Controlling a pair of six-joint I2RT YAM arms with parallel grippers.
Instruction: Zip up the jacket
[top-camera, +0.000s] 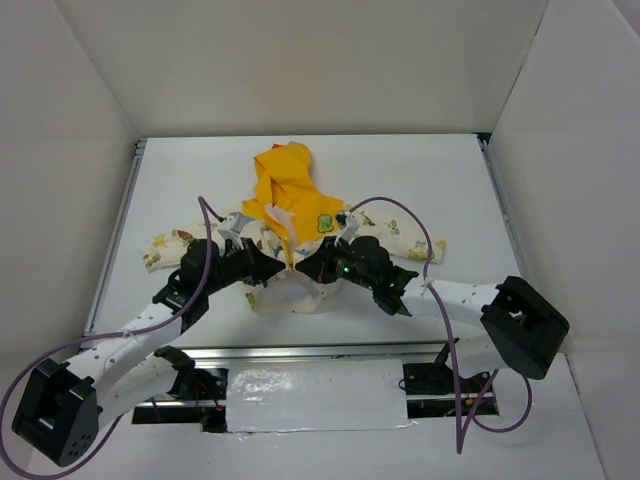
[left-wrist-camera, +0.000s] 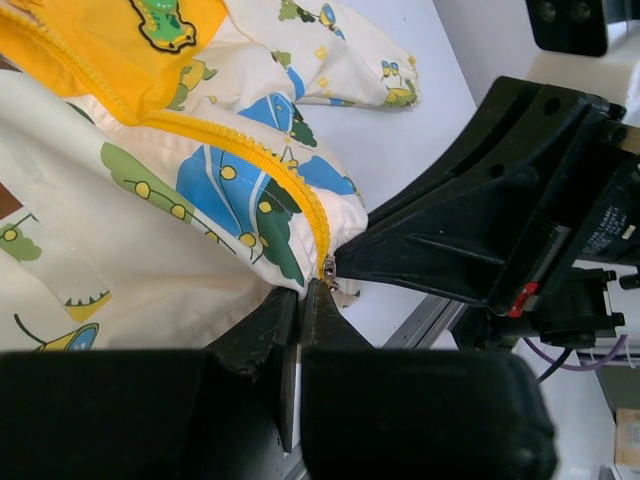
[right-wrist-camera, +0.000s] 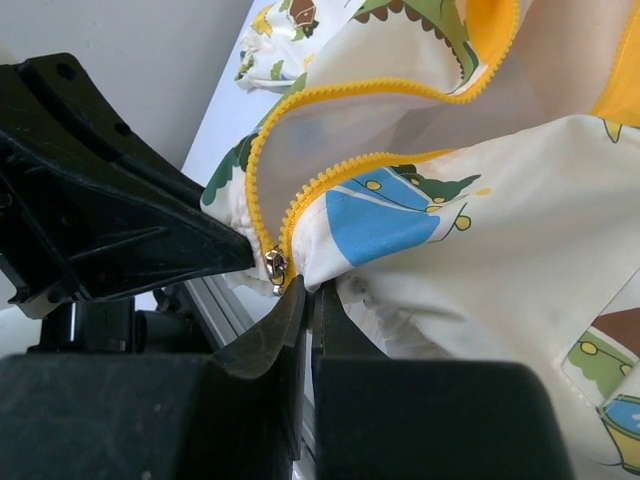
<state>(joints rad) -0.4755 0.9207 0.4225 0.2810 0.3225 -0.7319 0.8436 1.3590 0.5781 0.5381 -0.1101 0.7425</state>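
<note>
Your left fingers are clenched on the bottom hem of the jacket, at the foot of its yellow zipper. Your right fingers pinch the hem just beside the slider. The two crowd each other tip to tip above the desk.

white table, jacket lying on it
</note>
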